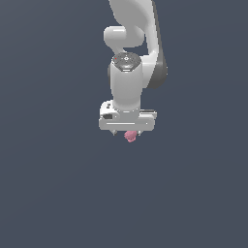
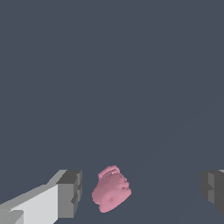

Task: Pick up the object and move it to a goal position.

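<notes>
The object (image 2: 110, 190) is a small pink, lumpy, ridged item. In the wrist view it lies between my two grey fingertips, closer to one fingertip (image 2: 70, 192) than to the other (image 2: 213, 189), and touches neither. My gripper (image 2: 142, 192) is open, with a wide gap between the jaws. In the exterior view the white gripper (image 1: 127, 133) hangs straight down over the object (image 1: 130, 136), which shows pink just below the hand. Most of the object is visible there below the hand.
A plain dark grey-blue surface (image 1: 58, 193) fills both views. The white arm (image 1: 127, 82) rises from the gripper to the upper edge of the exterior view.
</notes>
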{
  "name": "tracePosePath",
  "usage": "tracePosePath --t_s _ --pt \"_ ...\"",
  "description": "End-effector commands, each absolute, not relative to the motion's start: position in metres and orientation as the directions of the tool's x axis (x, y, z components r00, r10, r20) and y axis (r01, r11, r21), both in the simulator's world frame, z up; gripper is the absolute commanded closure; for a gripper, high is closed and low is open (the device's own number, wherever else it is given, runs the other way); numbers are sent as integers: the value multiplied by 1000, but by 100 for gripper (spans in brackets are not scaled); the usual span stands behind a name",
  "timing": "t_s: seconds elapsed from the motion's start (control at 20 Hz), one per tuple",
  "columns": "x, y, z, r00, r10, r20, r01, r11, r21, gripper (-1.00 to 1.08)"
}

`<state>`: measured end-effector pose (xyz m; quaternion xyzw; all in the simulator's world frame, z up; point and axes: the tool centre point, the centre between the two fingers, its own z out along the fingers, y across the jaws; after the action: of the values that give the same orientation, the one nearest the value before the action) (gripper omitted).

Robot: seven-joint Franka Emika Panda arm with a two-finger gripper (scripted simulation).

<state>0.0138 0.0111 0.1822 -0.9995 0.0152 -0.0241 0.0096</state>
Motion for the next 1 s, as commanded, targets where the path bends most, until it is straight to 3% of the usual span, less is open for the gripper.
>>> tracePosePath --t_s 0.0,0.45,0.95 --pt "14 11 182 998 -33 48 -32 -999 -20 -92" --pt "5 14 170 998 45 43 46 -999 -13 -92" --pt "-24 22 136 961 274 26 274 -962 1 -92"
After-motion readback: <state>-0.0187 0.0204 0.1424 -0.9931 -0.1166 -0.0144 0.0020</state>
